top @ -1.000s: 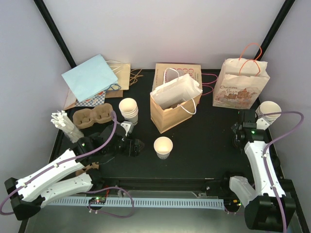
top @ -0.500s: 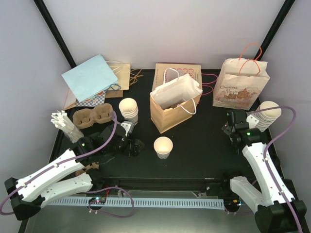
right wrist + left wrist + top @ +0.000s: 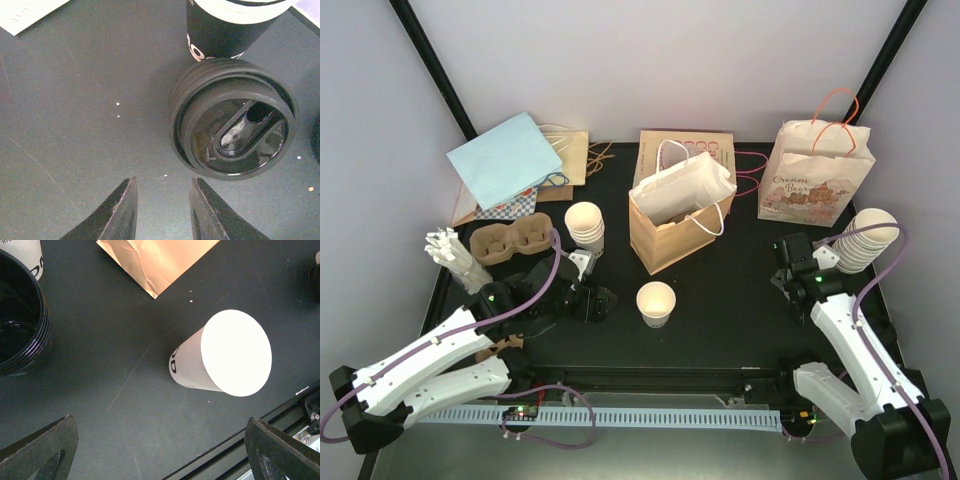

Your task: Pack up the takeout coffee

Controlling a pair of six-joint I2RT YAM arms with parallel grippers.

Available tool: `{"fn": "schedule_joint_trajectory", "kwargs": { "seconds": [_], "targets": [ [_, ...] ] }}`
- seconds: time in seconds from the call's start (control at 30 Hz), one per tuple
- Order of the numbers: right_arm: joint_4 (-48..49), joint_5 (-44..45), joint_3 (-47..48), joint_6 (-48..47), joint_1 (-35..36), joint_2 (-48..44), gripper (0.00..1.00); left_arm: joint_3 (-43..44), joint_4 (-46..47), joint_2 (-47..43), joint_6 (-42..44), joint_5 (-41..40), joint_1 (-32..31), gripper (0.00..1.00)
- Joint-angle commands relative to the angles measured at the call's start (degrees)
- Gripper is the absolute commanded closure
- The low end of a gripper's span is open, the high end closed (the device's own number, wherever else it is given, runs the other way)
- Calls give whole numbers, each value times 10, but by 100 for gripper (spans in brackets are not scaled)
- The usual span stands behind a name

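The white paper bag point(image 3: 815, 185) bears script starting "Cream"; the rest is unclear. Before the brown bag point(image 3: 670, 235), mid-table, the cream cup point(image 3: 227, 357) stands upright, with black letters low on its side. The left gripper point(image 3: 160, 420) gapes wide, empty. The right gripper point(image 3: 163, 181), narrowed and empty, is near the black lids point(image 3: 232, 125).
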Motion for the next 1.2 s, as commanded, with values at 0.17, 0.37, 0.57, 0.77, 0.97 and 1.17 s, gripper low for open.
{"fn": "schedule_joint_trajectory", "kwargs": {
  "seconds": [0.17,0.37,0.57,0.77,0.97,1.17],
  "targets": [
    [23,61,15,0,-26,48,63,3,8,-5,9,0,6,6],
    [58,55,10,-38,-86,68,64,4,13,-2,15,3,7,6],
    [87,37,14,-67,-127,87,64,6,17,5,20,4,9,6],
    [104,28,21,-74,-139,118,63,5,22,14,25,5,12,6],
    [121,34,23,-80,-149,147,63,3,25,18,26,7,16,6],
    [135,39,22,-93,-151,172,63,3,26,21,28,9,17,6]
  ]
}}
